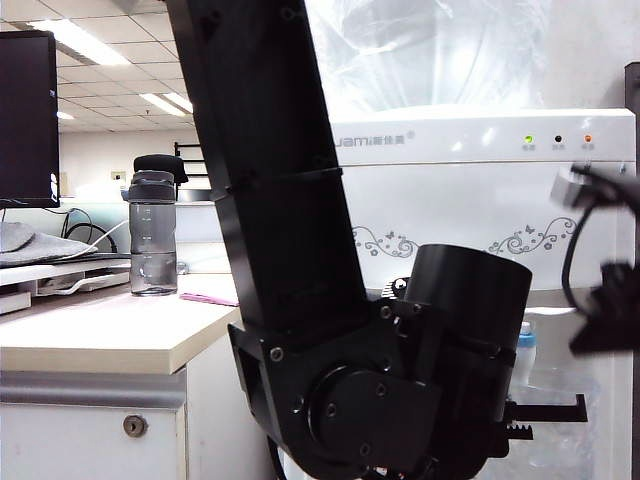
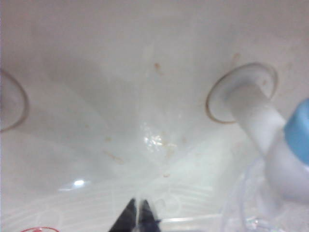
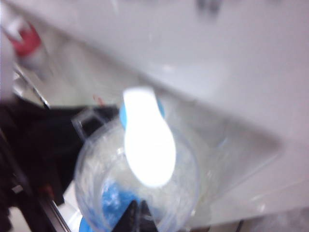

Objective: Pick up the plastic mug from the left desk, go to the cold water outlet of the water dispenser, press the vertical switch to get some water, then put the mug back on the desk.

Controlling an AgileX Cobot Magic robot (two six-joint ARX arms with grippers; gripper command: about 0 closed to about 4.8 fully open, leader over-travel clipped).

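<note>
Closest to us, right gripper (image 3: 137, 212) fingers look pressed together over the clear crinkled plastic mug (image 3: 137, 183); left gripper (image 2: 137, 217) fingers pressed together beside it.

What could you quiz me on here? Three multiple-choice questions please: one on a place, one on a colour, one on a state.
1. Where is the plastic mug?
A. On the desk
B. Under the cold water tap
C. On top of the dispenser

2. What colour is that tap's collar?
A. Green
B. Yellow
C. Light blue

3. How do the left tool's tips stand?
A. Shut together
B. Spread wide
C. Clamped on the grey bottle

Answers:
1 B: the plastic mug sits open-mouthed below the cold water tap, with the right tool above it near the white lever.
2 C: the collar is light blue.
3 A: the left tool, inside the dispenser's recess beside the tap, has its tips together.
</note>
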